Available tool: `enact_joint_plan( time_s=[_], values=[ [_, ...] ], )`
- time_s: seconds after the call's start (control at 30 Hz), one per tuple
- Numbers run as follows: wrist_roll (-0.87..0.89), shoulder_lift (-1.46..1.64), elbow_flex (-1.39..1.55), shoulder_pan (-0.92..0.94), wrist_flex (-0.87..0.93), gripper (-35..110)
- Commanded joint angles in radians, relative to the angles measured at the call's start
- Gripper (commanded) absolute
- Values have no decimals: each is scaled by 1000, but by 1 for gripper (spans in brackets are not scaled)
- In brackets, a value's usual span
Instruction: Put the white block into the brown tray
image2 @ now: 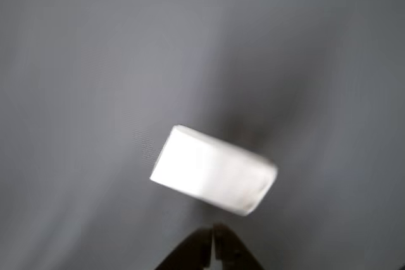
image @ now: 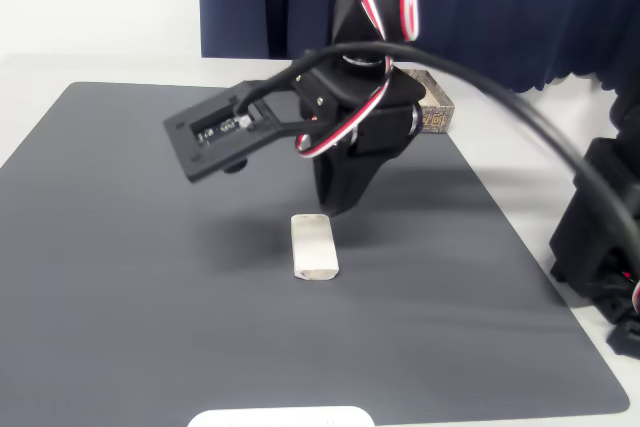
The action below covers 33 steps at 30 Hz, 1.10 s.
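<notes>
We see the gripper (image2: 213, 248) at the bottom edge of the wrist view with its two dark fingertips pressed together, nothing between them. It hangs just above the white block (image2: 212, 169), apart from it. In the fixed view the gripper's (image: 338, 209) black tip points down just behind the block's (image: 314, 245) far end.

The block lies flat on the dark grey mat (image: 150, 287), near its middle: a small oblong, smooth, with rounded corners and a slightly discoloured near end.

The brown tray (image: 435, 107) sits at the mat's far edge, behind the block; the arm covers most of it, so we log only a dark patterned corner wall with gold marks. We cannot tell what its inside holds.

A black cable (image: 520, 117) arcs across to the right of the block. A white rounded plate (image: 282, 417) lies at the mat's near edge.
</notes>
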Motion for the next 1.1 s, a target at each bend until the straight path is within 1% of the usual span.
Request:
enact_joint_plan(
  time_s=[0.0, 0.27, 0.43, 0.47, 0.63, 0.9, 1.07],
  values=[
    [-193, 3, -41, 3, -2, 0],
    [-512, 11, -40, 31, 34, 0],
    [-833, 11, -38, 21, 34, 0],
    [-857, 11, -41, 21, 34, 1],
    [-857, 21, -37, 28, 34, 13],
    [-862, 8, -57, 25, 28, 38],
    [-885, -20, -66, 25, 6, 46]
  ],
)
